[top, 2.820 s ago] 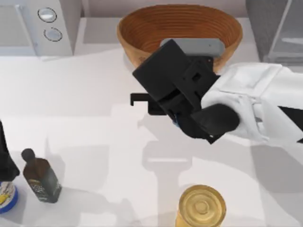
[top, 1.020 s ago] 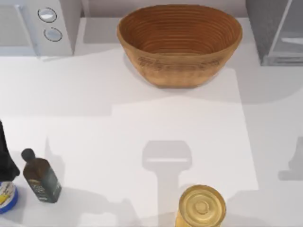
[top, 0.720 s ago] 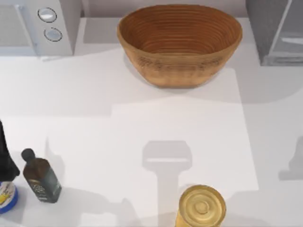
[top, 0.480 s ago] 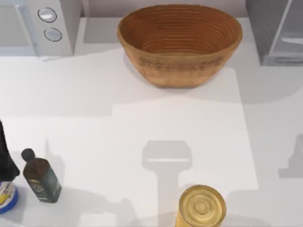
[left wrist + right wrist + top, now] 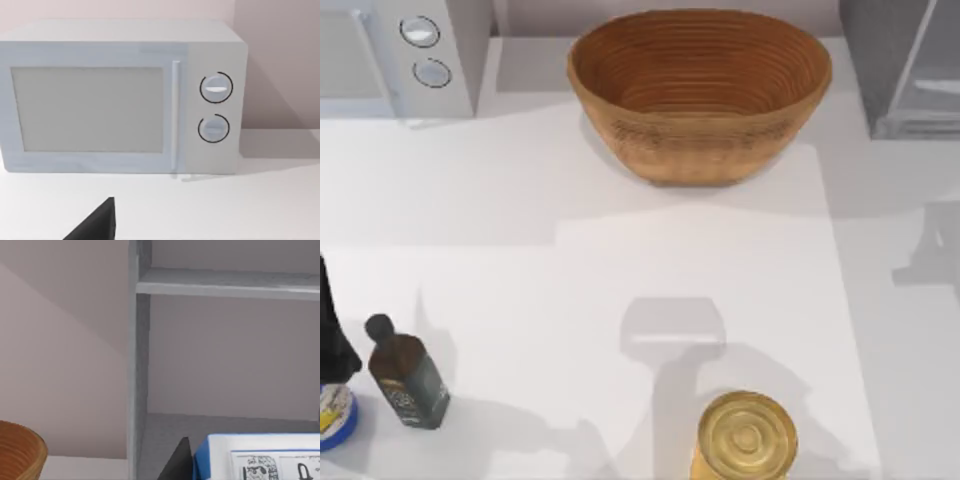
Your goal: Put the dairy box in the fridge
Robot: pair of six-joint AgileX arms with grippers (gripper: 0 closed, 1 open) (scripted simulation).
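The right gripper (image 5: 182,463) is at the open front of the large plain grey fridge (image 5: 138,365), below its inner shelf. Its dark edge lies against the small blue-and-white dairy box (image 5: 260,456), which sits level with the fridge's floor; whether it clamps the carton I cannot tell. The left gripper (image 5: 95,226) hangs parked facing the white microwave (image 5: 120,95) with two round knobs, its state likewise unclear.
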